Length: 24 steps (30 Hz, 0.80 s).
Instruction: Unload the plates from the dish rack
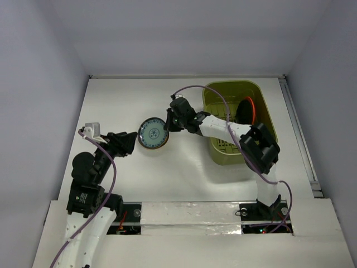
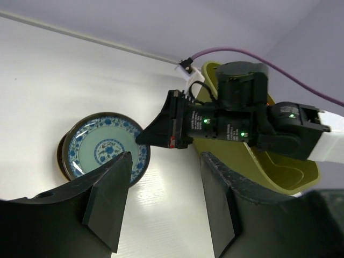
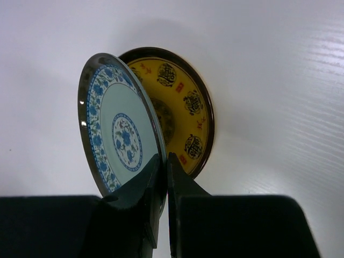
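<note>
My right gripper [image 1: 169,124] is shut on the rim of a pale plate with a blue flower pattern [image 3: 115,134] and holds it tilted just above a yellow patterned plate [image 3: 180,115] that lies on the table. The blue plate also shows in the top view [image 1: 153,132] and in the left wrist view [image 2: 105,150]. The olive-green dish rack [image 1: 262,111] stands at the right and holds an orange-red plate [image 1: 249,109] on edge next to a dark one. My left gripper [image 1: 133,140] is open and empty, just left of the plates.
The right arm [image 1: 223,129] reaches from the rack leftward across the table. A purple cable [image 1: 195,89] loops above it. A white wall edge runs along the table's far side.
</note>
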{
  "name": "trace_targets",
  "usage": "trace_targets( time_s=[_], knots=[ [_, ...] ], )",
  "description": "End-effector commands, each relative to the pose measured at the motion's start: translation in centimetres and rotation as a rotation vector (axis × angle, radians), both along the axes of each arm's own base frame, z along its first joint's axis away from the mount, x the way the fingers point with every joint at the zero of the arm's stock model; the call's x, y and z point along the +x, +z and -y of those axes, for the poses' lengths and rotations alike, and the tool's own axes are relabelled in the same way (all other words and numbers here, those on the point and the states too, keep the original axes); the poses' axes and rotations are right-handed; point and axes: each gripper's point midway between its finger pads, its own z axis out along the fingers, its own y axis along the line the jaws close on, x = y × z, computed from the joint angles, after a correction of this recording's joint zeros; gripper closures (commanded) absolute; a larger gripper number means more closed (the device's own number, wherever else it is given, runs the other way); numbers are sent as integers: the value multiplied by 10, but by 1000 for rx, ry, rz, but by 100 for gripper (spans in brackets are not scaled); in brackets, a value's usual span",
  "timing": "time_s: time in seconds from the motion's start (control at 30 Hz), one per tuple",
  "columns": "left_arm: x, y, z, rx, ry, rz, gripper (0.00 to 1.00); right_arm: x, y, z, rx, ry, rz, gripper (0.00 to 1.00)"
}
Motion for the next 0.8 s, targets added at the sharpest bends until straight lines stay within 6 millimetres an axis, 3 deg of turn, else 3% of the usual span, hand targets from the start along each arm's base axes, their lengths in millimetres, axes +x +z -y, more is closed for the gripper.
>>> trace_targets(
  time_s=[0.0,0.1,0.13,0.2,0.23,0.3,0.33,0.43,0.5,0.57,0.6,0.67,0.73,0.77],
  knots=[
    [0,9,-1,-9,3,44,49,10,20,-17,96,-15,39,89],
    [0,9,-1,-9,5,46,49,9,14,-17,82,-14,27,79],
    [0,9,-1,-10,3,44,49,9,14,-17,80,-14,26,68],
    [0,8,-1,-9,2,43,49,7,13,-12,58,-14,23,57],
    [0,9,-1,-9,3,46,49,10,21,-8,52,-34,47,47],
    [0,9,0,-9,0,47,49,8,24,-1,26,-36,59,36],
    [0,9,0,-9,-1,47,49,9,35,4,22,-48,82,31],
    [0,9,0,-9,-1,48,49,5,48,17,-25,-58,124,24],
    [0,9,0,-10,-3,49,49,2,72,29,-35,-69,167,24],
    [0,10,0,-10,-1,51,49,4,84,47,-77,-110,218,31],
    [-1,10,0,-10,-3,52,49,0,105,62,-87,-138,256,52],
    [-1,9,0,-10,-1,49,49,4,117,99,-191,-238,330,81],
    [-1,11,0,-11,-4,54,50,3,139,144,-255,-322,367,100],
    [-1,10,0,-10,-6,54,51,5,144,167,-312,-372,386,100]
  ],
)
